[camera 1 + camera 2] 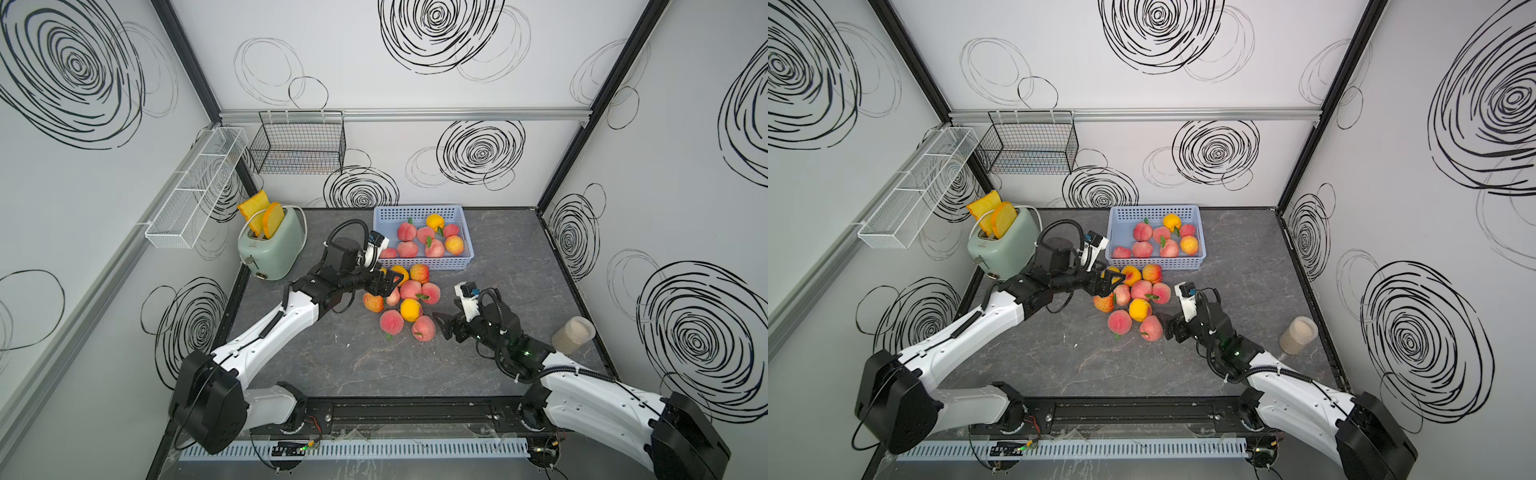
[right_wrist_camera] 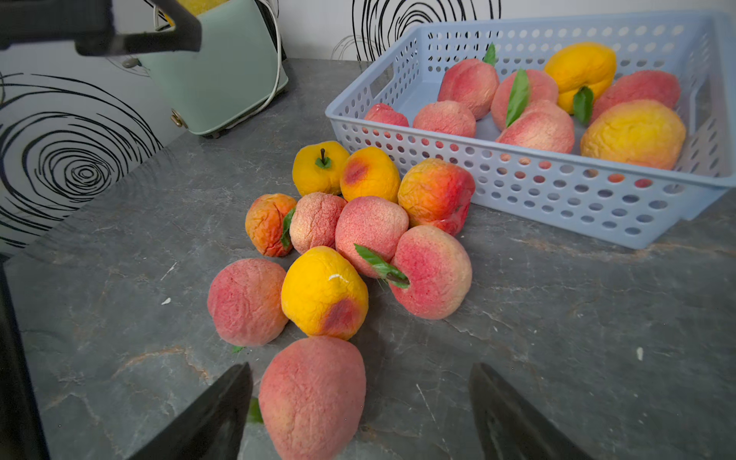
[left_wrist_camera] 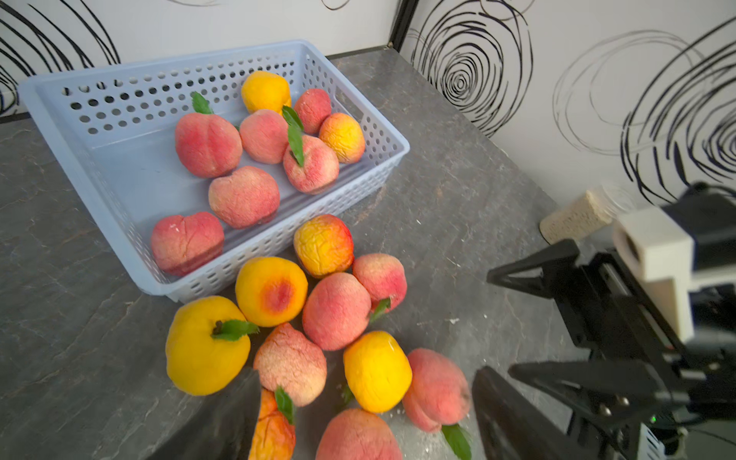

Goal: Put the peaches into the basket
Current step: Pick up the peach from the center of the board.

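Light-blue perforated plastic basket (image 1: 419,266) stood at the back of the grey marbled counter (image 1: 332,357), with eight pink and yellow peaches (image 1: 407,249) inside. Ten more loose peaches (image 1: 410,289) lay clustered on the counter just in front of the basket. Left gripper (image 1: 390,284) hung over the cluster's left edge, jaws apart and holding nothing. Right gripper (image 1: 440,326) sat low at the cluster's near edge, jaws wide and empty, just to the right of a wrinkled pink peach (image 2: 312,398).
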### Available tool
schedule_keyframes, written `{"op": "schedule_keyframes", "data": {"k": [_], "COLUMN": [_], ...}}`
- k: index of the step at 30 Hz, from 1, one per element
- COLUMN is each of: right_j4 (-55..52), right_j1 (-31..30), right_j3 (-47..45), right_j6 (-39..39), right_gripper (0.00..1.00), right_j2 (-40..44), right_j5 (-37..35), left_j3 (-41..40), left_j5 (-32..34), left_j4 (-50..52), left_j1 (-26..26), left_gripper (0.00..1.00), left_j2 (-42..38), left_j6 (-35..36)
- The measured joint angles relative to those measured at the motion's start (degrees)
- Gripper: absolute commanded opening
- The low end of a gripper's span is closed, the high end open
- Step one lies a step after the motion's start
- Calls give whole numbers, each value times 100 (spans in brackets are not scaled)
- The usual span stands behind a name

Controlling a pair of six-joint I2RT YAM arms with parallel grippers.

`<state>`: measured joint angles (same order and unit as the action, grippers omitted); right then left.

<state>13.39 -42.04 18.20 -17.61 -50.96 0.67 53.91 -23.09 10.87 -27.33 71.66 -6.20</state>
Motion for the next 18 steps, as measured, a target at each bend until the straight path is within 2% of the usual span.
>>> {"op": "schedule_keyframes", "data": {"k": [5, 10, 18], "right_j4": [-811, -1440, -1593], "right_j1": [407, 660, 828], "right_j3": [101, 160, 413], "right_j6": [-599, -907, -1047], "right_gripper": [89, 89, 84], "right_j2": [9, -175, -1010], "right_j5": [472, 789, 1316], "left_j3": [-540, -595, -595], "left_j5": [-544, -802, -981], "left_j4": [223, 463, 616], "left_j1": [52, 63, 125], "left_gripper": [87, 87, 86], "left_j2": [-584, -647, -671], "left_j6": [341, 579, 717]}}
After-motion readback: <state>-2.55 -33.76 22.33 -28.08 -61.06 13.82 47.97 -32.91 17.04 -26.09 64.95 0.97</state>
